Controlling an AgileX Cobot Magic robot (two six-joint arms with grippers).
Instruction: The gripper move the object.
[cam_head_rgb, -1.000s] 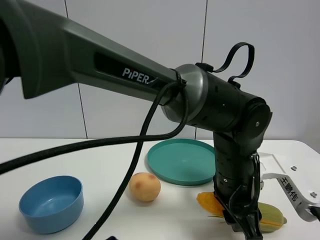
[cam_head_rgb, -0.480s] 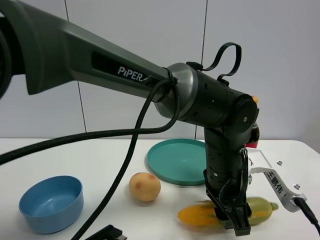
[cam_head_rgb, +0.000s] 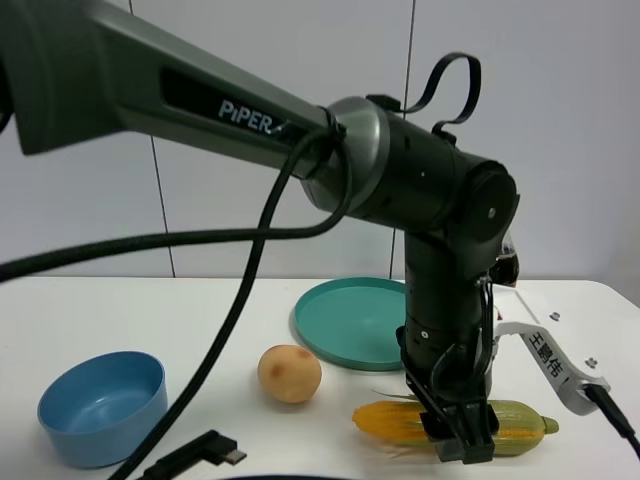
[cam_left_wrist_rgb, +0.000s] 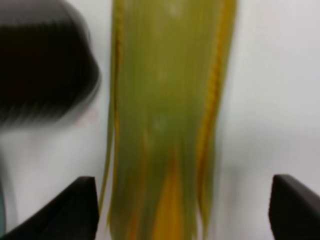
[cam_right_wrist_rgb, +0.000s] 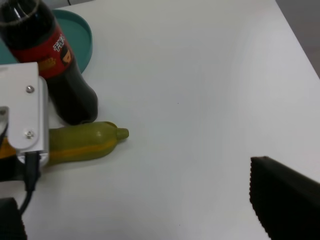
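Note:
The toy corn cob (cam_head_rgb: 385, 420) lies flat on the white table near the front, its yellow-orange end pointing left and its green husk end pointing right. My left gripper (cam_head_rgb: 460, 440) points straight down on the middle of the cob. In the left wrist view the cob (cam_left_wrist_rgb: 165, 125) lies between my left gripper's (cam_left_wrist_rgb: 185, 205) two black fingertips (cam_left_wrist_rgb: 82, 202). The jaws are wide apart, with a gap on each side of the cob. The right wrist view shows the cob's green end (cam_right_wrist_rgb: 85, 142). My right gripper (cam_right_wrist_rgb: 150, 220) is open and empty over bare table.
A cola bottle (cam_right_wrist_rgb: 55, 65) stands just behind the cob, next to a teal plate (cam_head_rgb: 350, 320). A peach (cam_head_rgb: 290, 373) lies left of the cob and a blue bowl (cam_head_rgb: 100, 405) sits at the front left. A black cable plug (cam_head_rgb: 195, 455) on my arm hangs in view at the front.
My left gripper has moved left, and the cob has slid and turned left with it. It now lies closer to the peach.

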